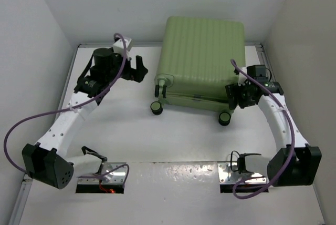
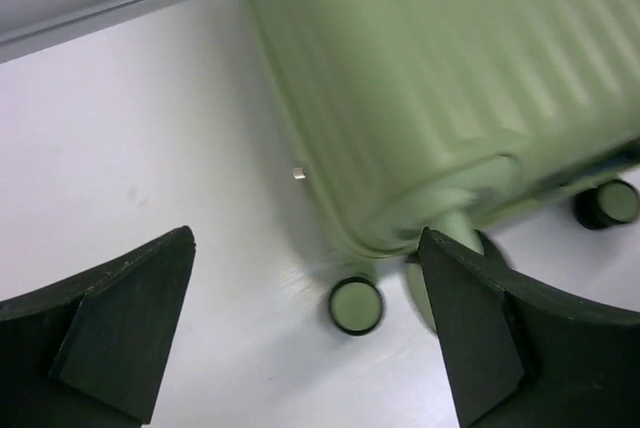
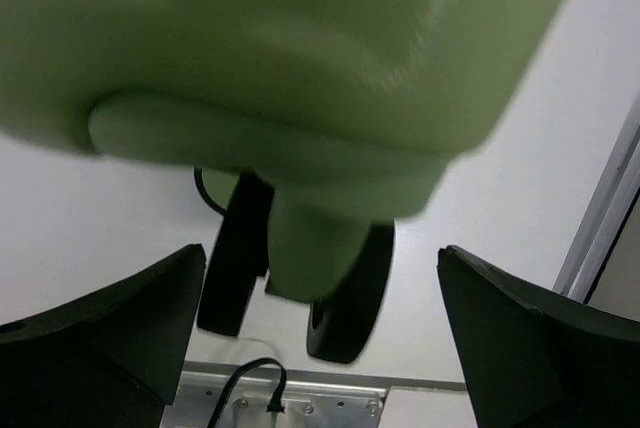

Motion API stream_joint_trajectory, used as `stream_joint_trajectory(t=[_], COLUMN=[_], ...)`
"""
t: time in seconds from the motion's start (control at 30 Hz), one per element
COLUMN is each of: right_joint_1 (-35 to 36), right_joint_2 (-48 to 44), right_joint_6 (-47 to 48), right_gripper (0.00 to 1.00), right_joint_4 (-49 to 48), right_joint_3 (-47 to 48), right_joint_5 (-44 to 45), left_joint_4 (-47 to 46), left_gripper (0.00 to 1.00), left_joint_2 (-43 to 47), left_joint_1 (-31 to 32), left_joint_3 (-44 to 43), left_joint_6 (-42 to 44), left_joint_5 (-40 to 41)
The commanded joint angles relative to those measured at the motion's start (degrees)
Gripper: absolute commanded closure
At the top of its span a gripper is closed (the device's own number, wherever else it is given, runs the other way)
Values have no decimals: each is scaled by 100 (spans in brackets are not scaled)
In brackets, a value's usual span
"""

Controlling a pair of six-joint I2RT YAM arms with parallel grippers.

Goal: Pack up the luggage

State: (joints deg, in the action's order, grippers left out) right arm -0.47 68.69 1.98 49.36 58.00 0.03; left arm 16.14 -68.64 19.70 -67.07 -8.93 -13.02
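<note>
The luggage point(image 1: 202, 62), a large light-green ribbed hard-shell suitcase, lies flat and not fully shut at the back middle of the table, its black wheels point(image 1: 156, 108) pointing to the near side. My left gripper point(image 1: 142, 70) hovers open just left of its front left corner, touching nothing. In the left wrist view the ribbed shell point(image 2: 450, 78) fills the upper right, with a wheel point(image 2: 356, 306) between the spread fingers point(image 2: 110, 328). My right gripper point(image 1: 231, 96) stands open at the front right corner. Its wrist view shows the shell corner point(image 3: 280, 48) and a double wheel point(image 3: 350, 298) close in front.
White walls close the table in on the left, back and right, with a metal rail point(image 1: 94, 44) along the back edge. Two metal mounting plates point(image 1: 102, 183) point(image 1: 233, 175) sit at the near edge by the arm bases. Purple cables point(image 1: 31, 125) loop off both arms.
</note>
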Motion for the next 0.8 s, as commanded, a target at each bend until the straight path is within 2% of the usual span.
stream_joint_trajectory(t=[0.0,0.13,0.17,0.2,0.23,0.27,0.3,0.4,0.53,0.67,0.73,0.77], right_joint_1=[249,267,284,276,276,284,293,284,249,214,144,144], right_joint_2=[215,453,392,356,147,76,-12,-451,-699,-515,-427,-417], right_joint_6=[31,145,275,338,469,575,610,786,945,927,910,901], right_gripper=[2,33,50,59,83,96,100,100,100,100,100,100], right_joint_4=[-577,-638,-691,-709,-657,-639,-586,-86,47,293,249,240], right_joint_3=[1,176,212,221,273,308,378,791,1178,1179,1021,994], right_joint_5=[295,287,287,287,182,77,32,-407,-557,-513,-504,-487], left_joint_4=[90,91,4,-84,-285,-348,-401,-568,-814,-814,-875,-876], left_gripper=[0,0,0,0,4,4,5,8,10,11,13,17], left_joint_2=[-192,-622,-694,-755,-878,-957,-1028,-1379,-1652,-1767,-1767,-1889], left_joint_1=[-527,-1230,-1310,-1390,-1503,-1505,-1505,-1505,-1505,-1391,-1390,-1390], left_joint_3=[-43,193,246,316,456,458,458,458,581,825,984,1037], left_joint_6=[110,416,505,584,820,910,910,1051,1225,2084,2517,2945], left_joint_5=[-7,-429,-604,-719,-1007,-1010,-1010,-1115,-1553,-3009,-3338,-3513])
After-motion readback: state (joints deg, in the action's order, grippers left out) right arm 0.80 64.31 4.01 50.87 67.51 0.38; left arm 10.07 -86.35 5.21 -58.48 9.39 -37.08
